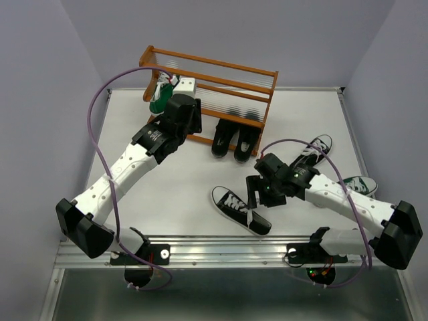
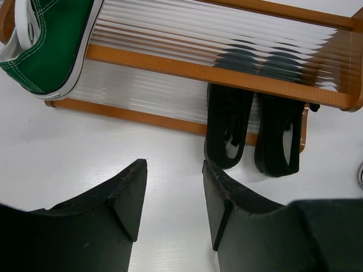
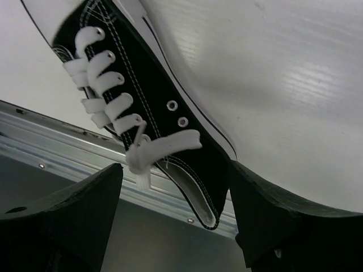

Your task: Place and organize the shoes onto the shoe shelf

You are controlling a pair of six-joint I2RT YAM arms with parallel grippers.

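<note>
**Seat the grip on the black sneaker's heel**

The shoe shelf stands far beyond your right hand, across the worktop. That hand is released, and the black sneaker lies heel-end between its fingers. Centre on the heel, lower, and close evenly, clear of the loose laces. Your left hand is released and empty, facing the shelf.
</note>
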